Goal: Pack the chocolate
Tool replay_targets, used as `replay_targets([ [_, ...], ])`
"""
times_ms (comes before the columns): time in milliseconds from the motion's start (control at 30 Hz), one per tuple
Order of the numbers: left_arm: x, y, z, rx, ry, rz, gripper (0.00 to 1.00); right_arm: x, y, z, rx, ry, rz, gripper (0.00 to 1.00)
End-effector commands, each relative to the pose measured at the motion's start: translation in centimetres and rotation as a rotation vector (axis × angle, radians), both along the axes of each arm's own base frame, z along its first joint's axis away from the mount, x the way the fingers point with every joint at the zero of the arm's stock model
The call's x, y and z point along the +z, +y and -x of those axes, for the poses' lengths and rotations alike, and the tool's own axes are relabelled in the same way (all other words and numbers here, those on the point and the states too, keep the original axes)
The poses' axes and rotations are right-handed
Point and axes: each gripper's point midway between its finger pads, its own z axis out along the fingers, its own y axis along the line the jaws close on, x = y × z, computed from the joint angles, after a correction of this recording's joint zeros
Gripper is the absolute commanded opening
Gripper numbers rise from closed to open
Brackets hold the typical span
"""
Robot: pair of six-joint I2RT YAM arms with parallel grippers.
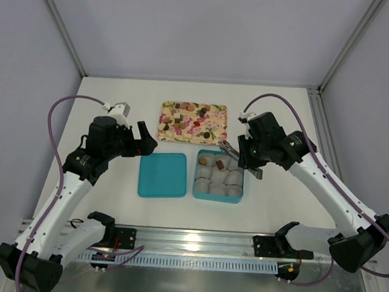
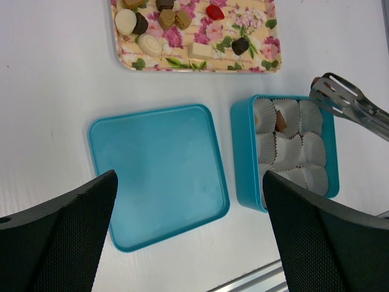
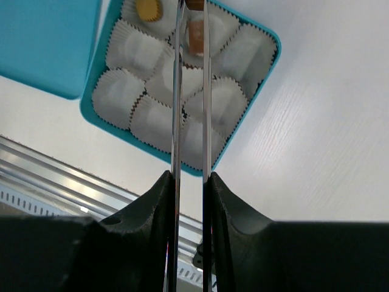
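Observation:
Several chocolates (image 2: 167, 18) lie on the flowered tray (image 2: 200, 64), also in the top view (image 1: 183, 118). The teal box (image 1: 196, 186) holds white crinkled cups; two cups hold pieces, a yellowish one (image 3: 148, 8) and a brown one (image 3: 196, 36). My right gripper (image 3: 189, 176) is shut on metal tongs (image 3: 177, 91). Their tips (image 2: 325, 88) hang over the box's far right cups, with a small brown piece (image 3: 194, 3) between them. My left gripper (image 2: 189, 179) is open and empty above the teal lid (image 2: 158, 170).
The lid (image 1: 162, 174) lies flat to the left of the box (image 2: 243, 152). The tray (image 1: 165, 136) sits just beyond both. The metal rail (image 1: 194, 243) runs along the table's near edge. White walls enclose the table.

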Motion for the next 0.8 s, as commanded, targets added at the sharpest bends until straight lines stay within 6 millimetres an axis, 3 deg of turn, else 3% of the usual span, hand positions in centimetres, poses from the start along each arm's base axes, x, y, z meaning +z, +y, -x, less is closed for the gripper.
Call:
replay_targets([
  [0, 0.5, -0.3, -0.2, -0.016, -0.015, 0.015, 1.0, -0.6, -1.9, 1.3, -0.066, 0.007, 0.022, 0.27],
  [300, 0.3, -0.5, -0.1, -0.023, -0.009, 0.018, 1.0, -3.4, -3.5, 2.2, -0.12, 0.047, 0.05, 0.26],
  [767, 0.3, -0.5, -0.2, -0.026, -0.007, 0.02, 1.0, -5.0, -3.9, 2.3, -0.137, 0.069, 0.06, 0.31],
])
